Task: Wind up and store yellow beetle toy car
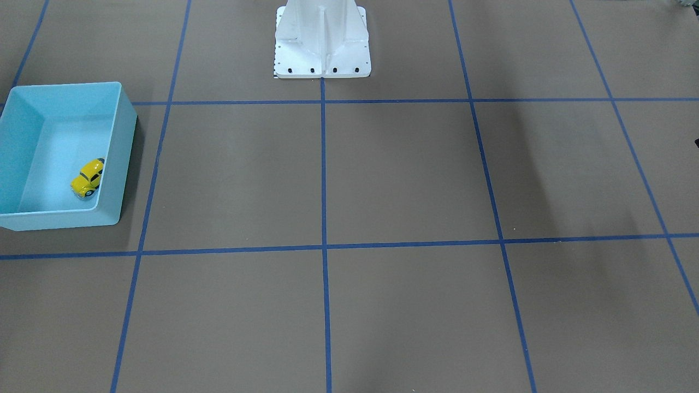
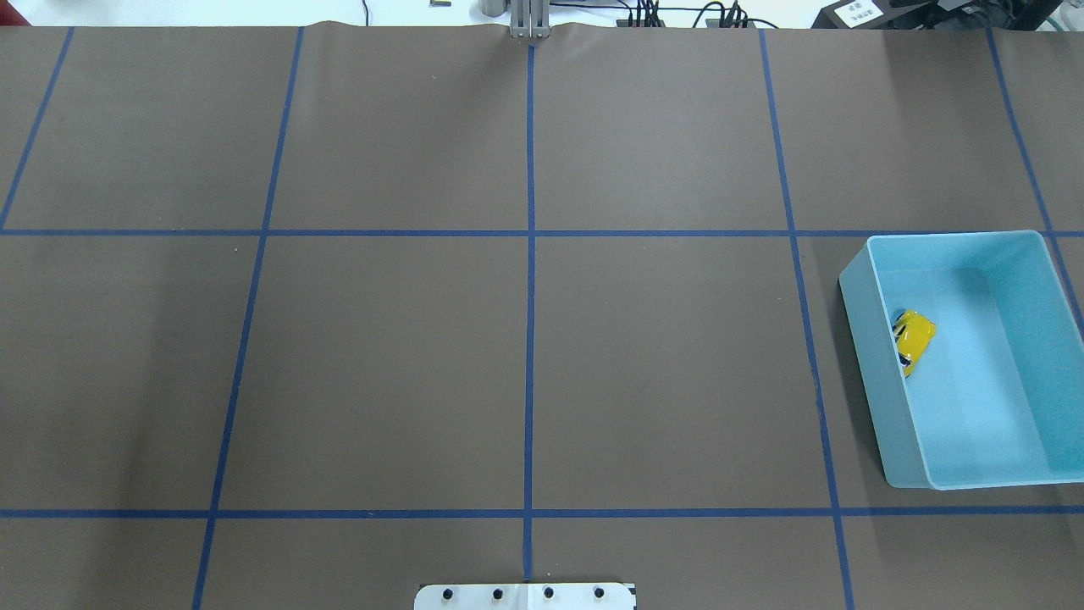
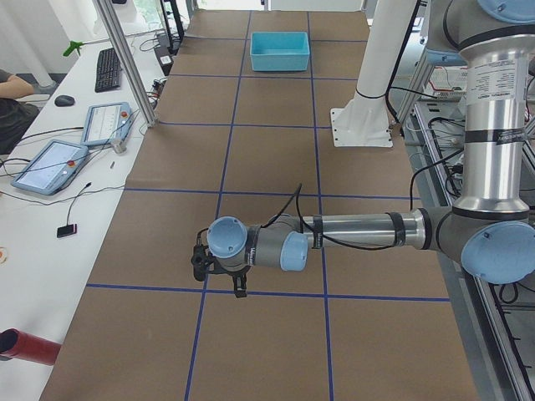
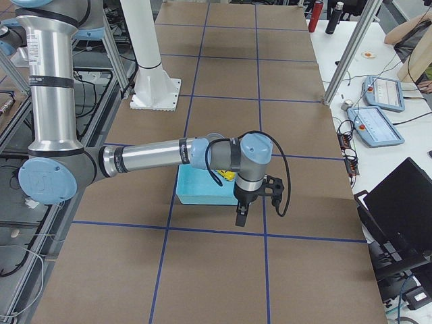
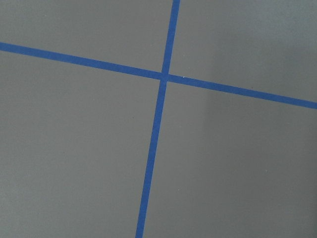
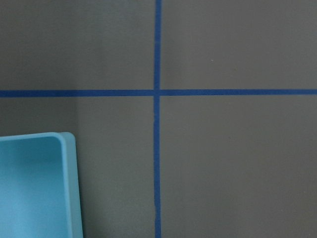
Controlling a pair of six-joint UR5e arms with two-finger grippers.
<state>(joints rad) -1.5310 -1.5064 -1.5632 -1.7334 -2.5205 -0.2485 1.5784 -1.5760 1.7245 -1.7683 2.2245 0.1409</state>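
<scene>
The yellow beetle toy car (image 1: 87, 177) (image 2: 915, 337) lies inside the light blue bin (image 1: 117, 164) (image 2: 864, 339), close to the wall nearest the table's middle. A bit of yellow from the car (image 4: 228, 176) shows behind the near arm in the exterior right view. My right gripper (image 4: 241, 217) hangs over the table just outside the bin (image 4: 196, 192), fingers pointing down; whether it is open or shut I cannot tell. My left gripper (image 3: 240, 290) hovers over bare table far from the bin (image 3: 280, 52); its state cannot be told either. Neither wrist view shows any fingers.
The white robot pedestal (image 1: 322, 43) (image 3: 368, 83) stands at the table's back middle. Blue tape lines grid the brown table cover. A side bench holds tablets (image 3: 50, 163), a keyboard (image 3: 109, 68) and a laptop (image 4: 405, 202). A person's arm (image 3: 10, 92) rests there.
</scene>
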